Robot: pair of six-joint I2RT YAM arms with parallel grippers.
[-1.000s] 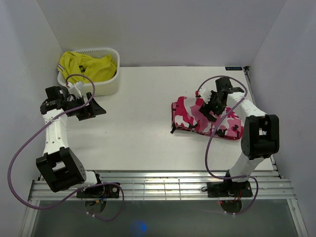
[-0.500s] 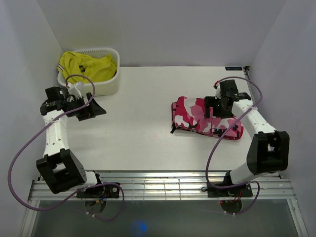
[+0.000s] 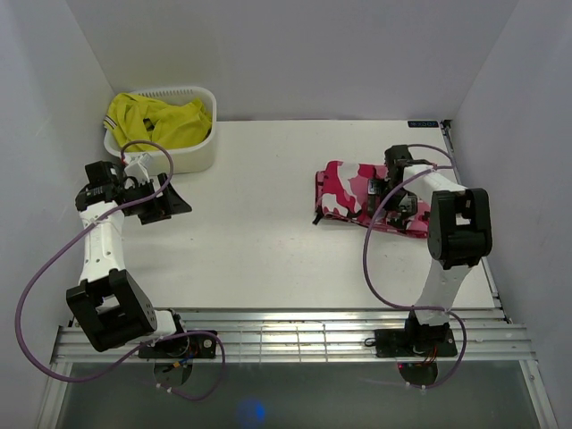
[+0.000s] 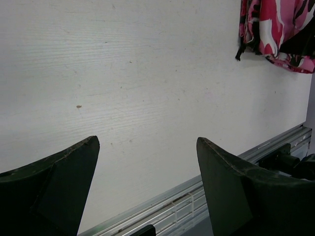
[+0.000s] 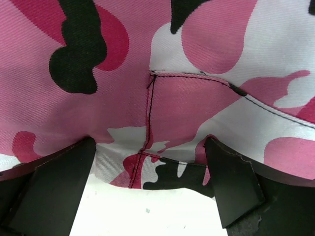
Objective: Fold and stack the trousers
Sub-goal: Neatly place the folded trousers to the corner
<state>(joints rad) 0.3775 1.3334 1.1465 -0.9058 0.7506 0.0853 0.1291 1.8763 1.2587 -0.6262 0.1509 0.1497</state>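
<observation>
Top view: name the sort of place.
Probably a lab robot cell: bare white walls box in the table; left arm and right arm stand on an aluminium rail; trousers and a basket serve as props.

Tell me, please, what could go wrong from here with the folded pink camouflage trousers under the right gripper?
1. The right gripper is open low over the folded pink, white, dark red and black camouflage fabric trousers; closing might pinch only the top layer and pull the fold apart.
2. The left gripper hovers open over the white table, far off, so nothing pins the bundle if it drags.
</observation>
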